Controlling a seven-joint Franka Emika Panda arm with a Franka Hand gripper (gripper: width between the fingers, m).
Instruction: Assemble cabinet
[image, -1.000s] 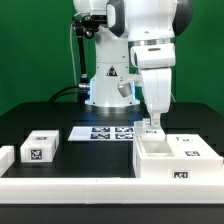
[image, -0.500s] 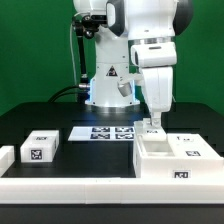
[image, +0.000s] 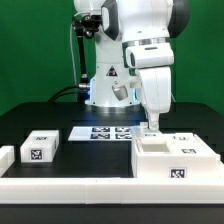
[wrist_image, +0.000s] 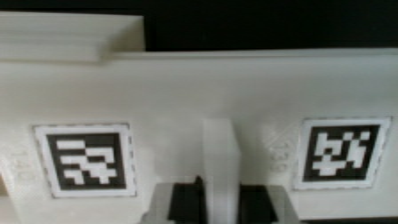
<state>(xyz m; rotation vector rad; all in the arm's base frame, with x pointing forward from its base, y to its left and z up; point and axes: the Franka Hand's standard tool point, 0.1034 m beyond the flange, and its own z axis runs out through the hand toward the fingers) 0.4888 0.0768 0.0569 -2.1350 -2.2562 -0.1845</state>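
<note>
White cabinet body (image: 160, 160) sits on the black table (image: 100, 162) at the exterior view's right. The gripper (image: 152, 126) is clamped on its far wall, fingers (wrist_image: 175, 205) straddling it.

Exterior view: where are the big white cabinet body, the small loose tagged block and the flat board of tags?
cabinet body (image: 152, 167), exterior view, on its front wall.
small block (image: 39, 149), exterior view, on its tagged top.
marker board (image: 105, 132), exterior view, on its middle.

Matt white plastic cabinet (image: 156, 160)
</note>
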